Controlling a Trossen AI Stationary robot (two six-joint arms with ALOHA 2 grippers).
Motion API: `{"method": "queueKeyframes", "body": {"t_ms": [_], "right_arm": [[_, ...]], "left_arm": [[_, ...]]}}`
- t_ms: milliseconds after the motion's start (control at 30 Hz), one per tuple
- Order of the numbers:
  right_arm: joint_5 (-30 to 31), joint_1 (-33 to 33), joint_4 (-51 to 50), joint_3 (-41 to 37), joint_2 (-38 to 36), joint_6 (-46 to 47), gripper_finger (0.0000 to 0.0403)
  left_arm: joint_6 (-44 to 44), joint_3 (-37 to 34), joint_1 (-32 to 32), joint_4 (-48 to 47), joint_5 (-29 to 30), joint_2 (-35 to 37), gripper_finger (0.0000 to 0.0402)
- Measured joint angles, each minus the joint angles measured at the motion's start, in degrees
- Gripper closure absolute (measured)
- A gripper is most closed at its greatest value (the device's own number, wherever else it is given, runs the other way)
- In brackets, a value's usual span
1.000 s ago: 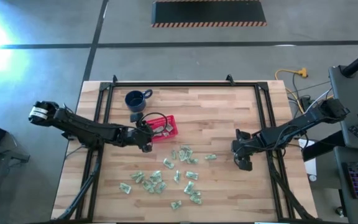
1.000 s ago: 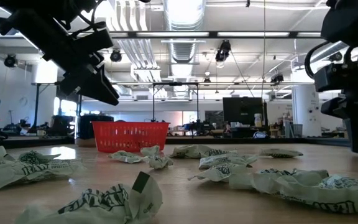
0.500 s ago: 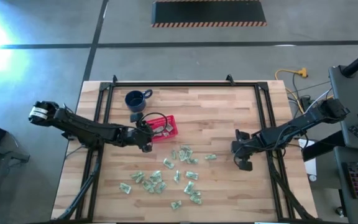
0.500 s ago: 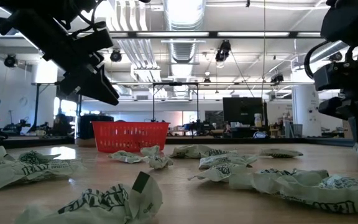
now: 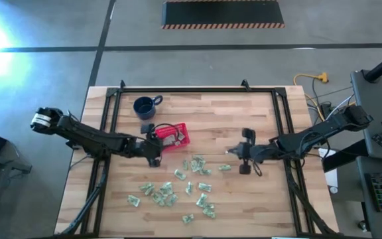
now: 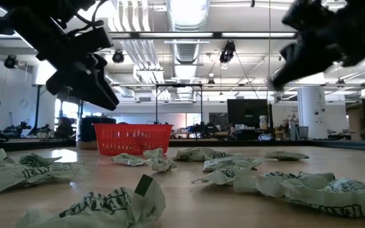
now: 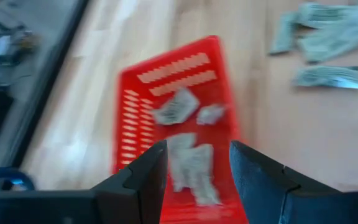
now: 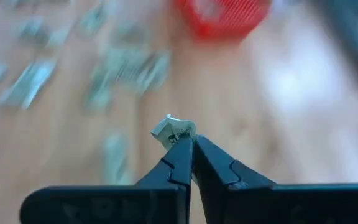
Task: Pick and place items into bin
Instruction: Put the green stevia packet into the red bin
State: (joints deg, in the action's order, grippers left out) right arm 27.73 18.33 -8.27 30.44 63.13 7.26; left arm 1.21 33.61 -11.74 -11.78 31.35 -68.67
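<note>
Right hand [image 8: 188, 144] pinched shut on one wrapped piece [image 8: 173, 129] by its edge, well apart from the red basket [image 5: 173, 135]; left hand [image 7: 194, 165] open above basket; thin grip may drop piece onto surface [image 5: 211, 113].

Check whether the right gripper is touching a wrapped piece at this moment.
Touching. In the right wrist view the right gripper has its fingers shut, with a pale wrapped piece pinched at their tips, above the table.

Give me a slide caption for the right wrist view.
Right hand shut on a wrapped piece, red basket ahead.
</note>
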Motion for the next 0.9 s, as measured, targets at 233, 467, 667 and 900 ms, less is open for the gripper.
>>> {"method": "queueKeyframes", "body": {"t_ms": [233,467,667,900], "right_arm": [[3.5,-4.1,20.2,-1.0,0.0,-13.6,0.0394],[-5.5,-11.3,28.6,-1.4,0.9,-18.2,0.0394],[-14.0,-17.3,34.4,-0.8,8.1,-18.4,0.0394],[-22.4,-21.7,43.6,5.8,24.1,-20.0,0.0394]], "left_arm": [[2.5,0.0,-2.3,-1.4,-7.9,0.2,0.0244],[7.3,0.0,-5.1,-1.2,-15.6,0.2,0.0244],[9.7,0.1,-7.8,-0.5,-16.2,0.2,0.0244],[16.2,-0.3,-10.7,-0.8,-17.7,0.1,0.0244]]}}
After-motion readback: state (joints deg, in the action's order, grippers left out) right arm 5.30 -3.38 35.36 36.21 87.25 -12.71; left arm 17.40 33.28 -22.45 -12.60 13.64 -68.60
